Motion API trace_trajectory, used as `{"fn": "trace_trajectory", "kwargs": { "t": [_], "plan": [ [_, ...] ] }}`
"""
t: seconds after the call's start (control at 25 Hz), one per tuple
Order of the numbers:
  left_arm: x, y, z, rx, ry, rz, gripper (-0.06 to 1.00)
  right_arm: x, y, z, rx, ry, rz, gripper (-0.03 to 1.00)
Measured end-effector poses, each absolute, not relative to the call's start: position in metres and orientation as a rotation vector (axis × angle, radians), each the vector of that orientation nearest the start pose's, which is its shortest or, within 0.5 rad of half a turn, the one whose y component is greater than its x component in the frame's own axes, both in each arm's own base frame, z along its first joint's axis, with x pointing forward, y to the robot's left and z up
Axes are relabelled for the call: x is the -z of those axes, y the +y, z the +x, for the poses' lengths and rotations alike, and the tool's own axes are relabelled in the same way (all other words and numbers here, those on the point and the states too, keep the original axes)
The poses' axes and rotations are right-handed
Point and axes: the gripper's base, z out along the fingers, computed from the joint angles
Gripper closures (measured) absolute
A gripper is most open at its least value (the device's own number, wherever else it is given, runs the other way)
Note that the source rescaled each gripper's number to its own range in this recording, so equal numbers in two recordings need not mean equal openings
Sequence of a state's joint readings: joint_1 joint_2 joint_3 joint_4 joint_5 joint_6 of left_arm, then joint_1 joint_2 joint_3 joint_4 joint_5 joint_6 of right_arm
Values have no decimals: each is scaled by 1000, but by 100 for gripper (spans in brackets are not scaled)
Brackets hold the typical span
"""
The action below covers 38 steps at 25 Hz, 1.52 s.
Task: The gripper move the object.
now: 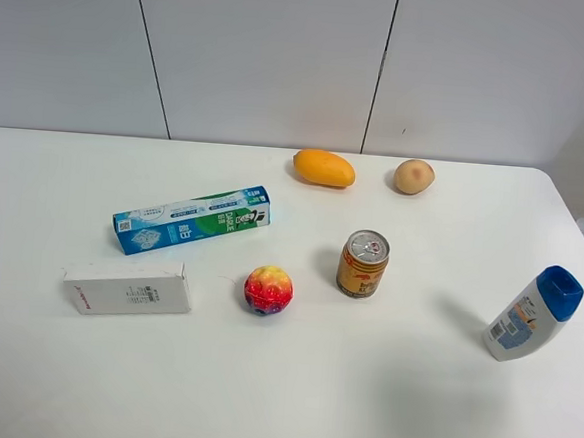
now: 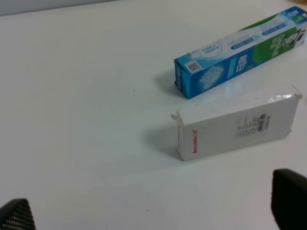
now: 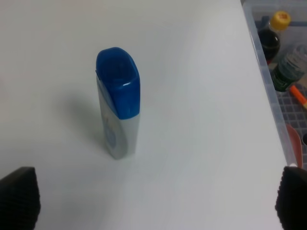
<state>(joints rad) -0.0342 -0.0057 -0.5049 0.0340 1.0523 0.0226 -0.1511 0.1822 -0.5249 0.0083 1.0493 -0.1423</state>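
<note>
Left claw (image 2: 153, 211) gapes near white box (image 2: 237, 127).

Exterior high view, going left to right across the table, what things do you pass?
white box → toothpaste box → rainbow ball → mango → drink can → peach → blue-capped bottle

Toothpaste box (image 2: 240, 52) cut off — white box's (image 2: 235, 125) grey print unreadable.

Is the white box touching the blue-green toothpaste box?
No, the white box lies apart from the toothpaste box, with bare table between them.
</note>
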Motion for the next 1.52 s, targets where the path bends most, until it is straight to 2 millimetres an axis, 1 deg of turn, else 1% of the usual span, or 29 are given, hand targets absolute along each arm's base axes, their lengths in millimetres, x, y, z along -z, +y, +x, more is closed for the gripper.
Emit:
{"fn": "trace_trajectory", "kwargs": {
  "t": [0.16,0.32,0.52,0.84,1.52],
  "plan": [
    [-279,3,-6,-33,2024,56,-6,-282,-2,11,163,2134,27,-3],
    [-279,3,-6,-33,2024,56,-6,-277,-1,5,149,2112,56,-3],
    [-279,3,-6,-33,2024,56,-6,-276,1,-5,150,2060,61,-3],
    [-279,3,-6,-33,2024,56,-6,-276,1,-5,125,2056,22,-3],
    [-279,3,-6,-33,2024,56,-6,-276,1,-5,125,2056,22,-3]
  ]
}}
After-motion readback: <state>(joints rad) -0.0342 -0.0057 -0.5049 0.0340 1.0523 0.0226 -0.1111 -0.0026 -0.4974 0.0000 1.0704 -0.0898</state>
